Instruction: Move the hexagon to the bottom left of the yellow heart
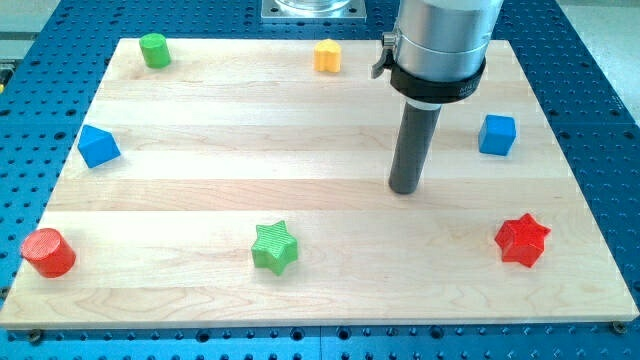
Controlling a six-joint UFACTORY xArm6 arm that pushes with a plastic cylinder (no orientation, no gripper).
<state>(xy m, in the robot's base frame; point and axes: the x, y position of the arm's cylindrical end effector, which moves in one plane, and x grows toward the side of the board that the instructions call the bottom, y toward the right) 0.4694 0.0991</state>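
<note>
One yellow block (327, 55) sits near the view's top edge of the wooden board (200, 200), a little left of the arm. Its shape is too small to make out, so I cannot tell whether it is the hexagon or the heart. No second yellow block shows. The arm's wide body hides part of the board's top right. My tip (404, 188) rests on the board right of centre. It is well below and to the right of the yellow block and touches no block.
A green round block (153, 49) sits at top left and a blue triangular block (98, 146) at left. A red cylinder (47, 252) is at bottom left and a green star (275, 246) at bottom centre. A red star (522, 240) is at bottom right, with a blue cube (497, 134) at right.
</note>
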